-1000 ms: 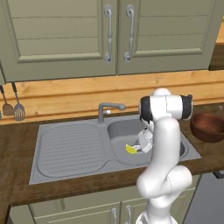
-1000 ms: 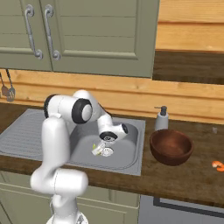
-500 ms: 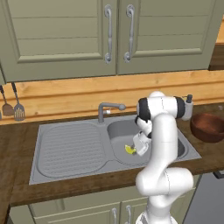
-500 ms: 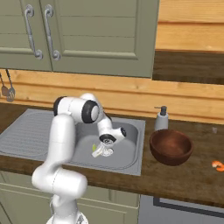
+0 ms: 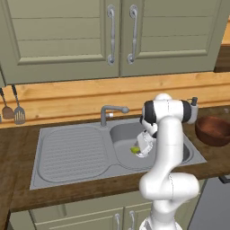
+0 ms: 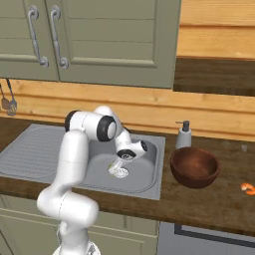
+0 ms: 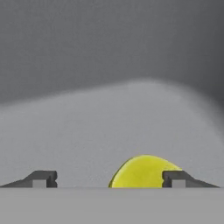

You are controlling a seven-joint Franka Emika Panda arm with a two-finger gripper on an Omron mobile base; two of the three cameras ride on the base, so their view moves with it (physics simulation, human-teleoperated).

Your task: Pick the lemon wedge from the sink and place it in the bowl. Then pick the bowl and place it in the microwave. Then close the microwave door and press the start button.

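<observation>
Grey matte sink, set into a dark wooden desk: ribbed drainboard on one side, deep basin on the other, grey tap at the back edge. Lemon wedge, bright yellow, lies on the basin floor; in the left base view it sits just beside the lowered white hand, while in the right base view only a small sliver of the wedge can be made out, just left of the hand. Gripper, seen from the hand view: its two dark fingertips stand wide apart, low over the grey basin floor, with the lemon wedge between them, nearer to one tip and partly hidden behind it; whether that tip touches the wedge cannot be told, and nothing is clamped. Gripper in the left base view reaches down inside the basin from the bent arm. Round steel drain, visible in the right base view just under the hand. Bowl, dark reddish-brown, stands upright on the desk beside the sink, well apart from the wedge; the left base view shows it near the picture's edge. Soap dispenser, grey, behind the bowl against the wooden back panel. Two hanging utensils on the wall, past the drainboard. Green cabinet doors with bar handles above.
</observation>
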